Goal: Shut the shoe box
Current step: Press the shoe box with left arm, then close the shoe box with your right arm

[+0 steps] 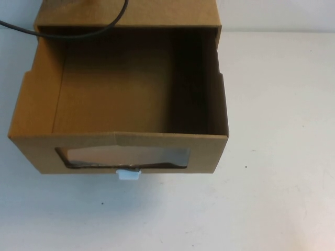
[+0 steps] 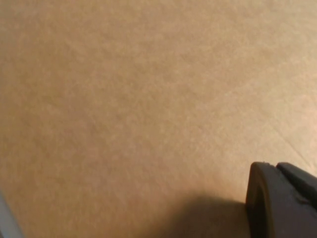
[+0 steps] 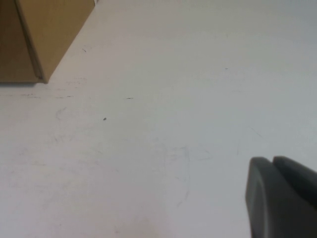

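Note:
The brown cardboard shoe box stands open in the middle of the white table, its inside empty. Its tray is pulled out toward the front from the outer box at the far side. The front wall has a clear window and a small white tab below it. Neither arm shows in the high view. My left gripper is shut and empty, very close to a plain cardboard surface that fills its wrist view. My right gripper is shut and empty above bare table, with a corner of the box off to one side.
A black cable hangs across the far left corner of the box. White table lies to the right of the box and in front of it.

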